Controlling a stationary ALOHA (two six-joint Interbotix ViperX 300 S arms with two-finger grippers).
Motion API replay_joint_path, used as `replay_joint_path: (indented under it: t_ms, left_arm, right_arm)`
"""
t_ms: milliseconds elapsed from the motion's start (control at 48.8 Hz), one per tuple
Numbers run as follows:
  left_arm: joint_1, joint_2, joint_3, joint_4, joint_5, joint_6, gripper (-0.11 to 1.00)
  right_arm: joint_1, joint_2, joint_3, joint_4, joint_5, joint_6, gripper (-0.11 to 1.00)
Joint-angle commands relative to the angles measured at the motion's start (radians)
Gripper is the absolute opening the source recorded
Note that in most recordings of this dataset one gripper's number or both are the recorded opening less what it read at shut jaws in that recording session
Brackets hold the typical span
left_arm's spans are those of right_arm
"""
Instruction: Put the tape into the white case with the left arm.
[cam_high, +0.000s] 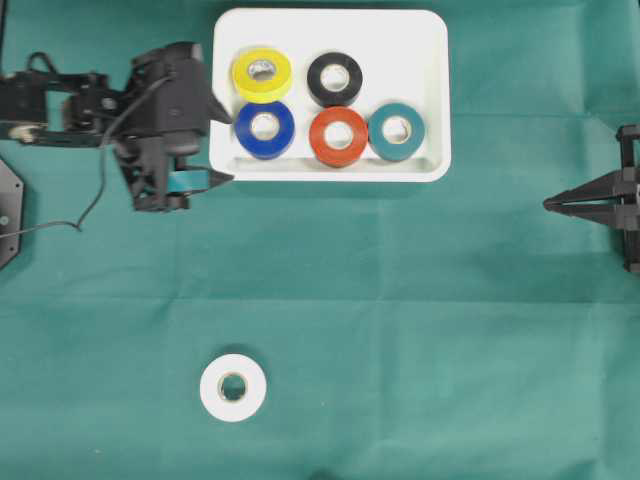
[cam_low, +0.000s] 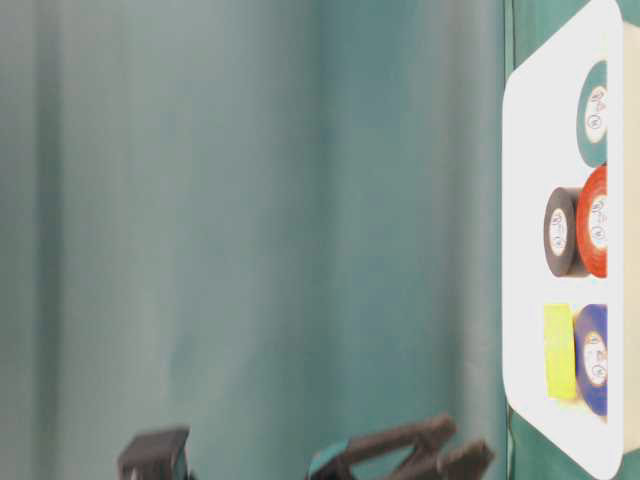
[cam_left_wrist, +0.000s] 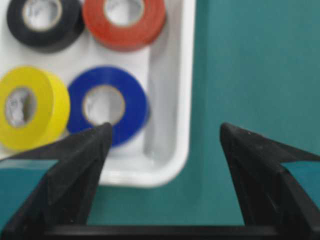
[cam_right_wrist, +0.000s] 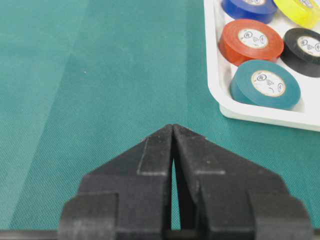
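A green cloth (cam_high: 400, 300) with a fine woven grain and a few soft creases covers the whole table. On it, at the far side, lies the white case (cam_high: 440, 100), one shallow tray of smooth glossy plastic with rounded corners and a raised rim.

Two black arms flank it. The left arm (cam_high: 90, 105) is bulky, strung with thin cables, and its left gripper (cam_high: 222, 146) hangs at the case's left edge with its two pointed, teal-banded fingers (cam_left_wrist: 75, 165) spread wide apart and nothing between them. The right gripper (cam_high: 552, 205) sits well away at the right side, its plain matte black jaws pressed together to a point, empty.

There are six rolls of tape in all, each a flat ring with a pale core. Five lie in the case: yellow (cam_high: 261, 74), black (cam_high: 334, 78), blue (cam_high: 264, 129), red (cam_high: 338, 136) and teal (cam_high: 396, 130). The yellow one leans tilted against the blue. Small printed marks show on the cores, too small to read.

The sixth, the white tape (cam_high: 232, 387), lies flat on the cloth near the front, well apart from the case and both grippers.
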Motion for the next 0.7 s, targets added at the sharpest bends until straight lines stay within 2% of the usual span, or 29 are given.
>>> replay_joint_path:
  t_ms: [0, 328, 676]
  left_arm:
    - [-0.005, -0.061, 0.026, 0.000, -0.017, -0.002, 0.86]
    - [-0.003, -0.239, 0.172, -0.002, -0.038, -0.003, 0.86]
    - [-0.028, -0.258, 0.199, -0.003, -0.049, -0.012, 0.86]
  right_arm:
    - [-0.002, 0.008, -0.012, 0.000, -0.009, 0.002, -0.09]
    - [-0.002, 0.008, -0.012, 0.000, -0.009, 0.002, -0.09]
    - [-0.002, 0.008, -0.012, 0.000, -0.009, 0.002, -0.09]
